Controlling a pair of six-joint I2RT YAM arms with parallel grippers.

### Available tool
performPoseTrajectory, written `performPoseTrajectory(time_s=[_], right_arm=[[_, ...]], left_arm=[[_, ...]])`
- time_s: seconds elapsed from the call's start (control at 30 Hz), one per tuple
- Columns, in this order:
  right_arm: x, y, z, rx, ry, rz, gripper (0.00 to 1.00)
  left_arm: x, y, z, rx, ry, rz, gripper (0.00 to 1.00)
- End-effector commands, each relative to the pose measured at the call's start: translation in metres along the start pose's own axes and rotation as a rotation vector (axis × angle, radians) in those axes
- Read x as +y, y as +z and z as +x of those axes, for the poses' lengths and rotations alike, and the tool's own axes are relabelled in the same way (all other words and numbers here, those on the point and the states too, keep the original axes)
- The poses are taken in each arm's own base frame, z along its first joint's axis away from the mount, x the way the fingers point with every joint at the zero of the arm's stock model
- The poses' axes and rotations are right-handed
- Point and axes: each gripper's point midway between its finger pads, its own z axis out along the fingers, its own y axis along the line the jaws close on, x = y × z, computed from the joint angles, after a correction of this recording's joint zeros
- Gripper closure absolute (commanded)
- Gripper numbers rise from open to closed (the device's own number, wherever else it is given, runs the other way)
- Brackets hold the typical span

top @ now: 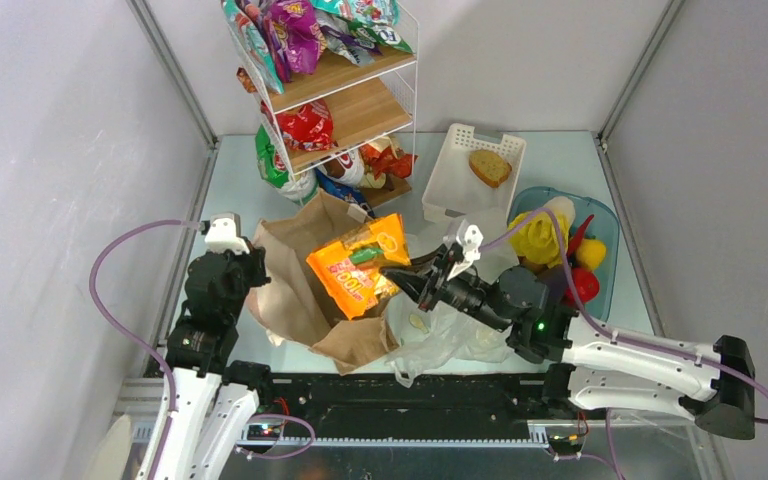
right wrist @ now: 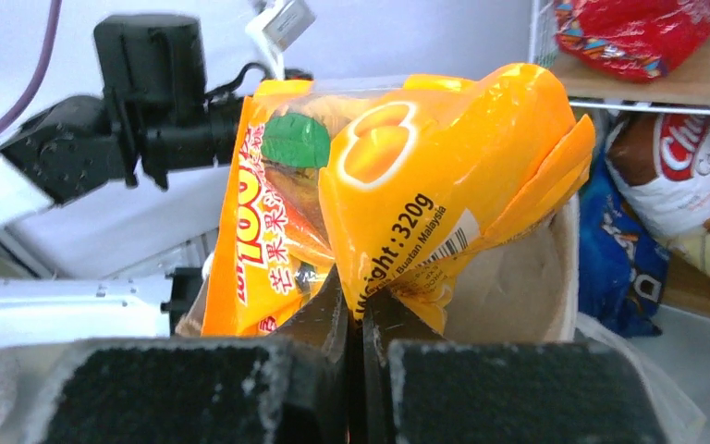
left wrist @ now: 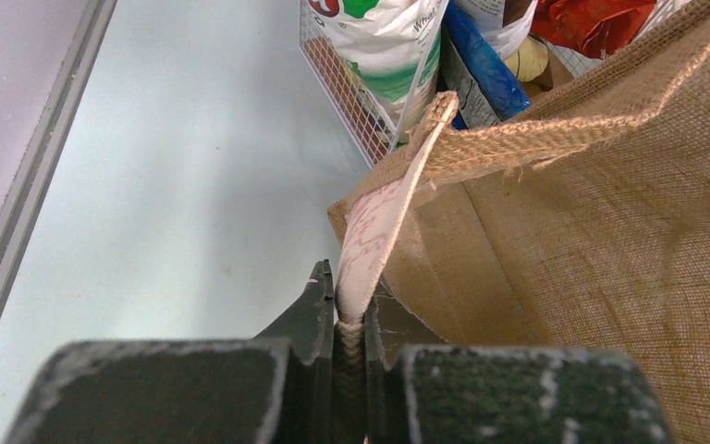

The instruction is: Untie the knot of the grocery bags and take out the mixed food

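Bright, even, diffuse light fills all three views; shadows are soft. The tabletop (left wrist: 194, 166) left of the left pincer (left wrist: 349, 298) has a pale sheen, while the brown bag (left wrist: 610, 231) to its right shows sharp weave. Glossy highlights mark the orange packet (right wrist: 425, 185) above the right pincer (right wrist: 356, 298); both pincers' near bodies blur.

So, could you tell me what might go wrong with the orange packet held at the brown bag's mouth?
The right gripper pinches only a thin edge of the orange packet; it could slip and fall back.
The left gripper holds the brown bag by its rim; if that slips, the bag may sag or tip.
The snack rack stands close behind; a swing could hit it.
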Motion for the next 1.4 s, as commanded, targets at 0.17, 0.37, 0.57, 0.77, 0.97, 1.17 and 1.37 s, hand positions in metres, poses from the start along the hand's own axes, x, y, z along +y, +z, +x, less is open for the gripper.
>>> performPoseTrajectory(time_s=[0.17, 0.37, 0.57, 0.77, 0.97, 1.17, 1.37], right_arm=[[-0.074, 0.030, -0.177, -0.347, 0.105, 0.274, 1.00], [-0.123, 0.057, -0.232, -0.465, 0.173, 0.320, 1.00], [-0.173, 0.090, -0.287, -0.533, 0.284, 0.340, 1.00], [-0.210, 0.118, -0.345, -0.663, 0.383, 0.287, 1.00], [-0.253, 0.150, -0.352, -0.795, 0.519, 0.169, 1.00], [-0.278, 0.163, -0.332, -0.854, 0.559, 0.149, 1.00], [-0.295, 0.185, -0.297, -0.782, 0.504, 0.259, 1.00]], left_arm=[[0.001, -0.006, -0.036, -0.107, -0.019, -0.020, 1.00], [-0.001, -0.007, -0.036, -0.108, -0.022, -0.008, 1.00], [-0.001, -0.008, -0.036, -0.109, -0.024, -0.004, 1.00], [-0.002, -0.009, -0.037, -0.113, -0.029, 0.000, 1.00], [-0.003, -0.009, -0.036, -0.108, -0.030, 0.004, 1.00], [-0.003, -0.008, -0.034, -0.101, -0.029, 0.007, 1.00], [-0.006, -0.007, -0.034, -0.093, -0.028, 0.022, 1.00]])
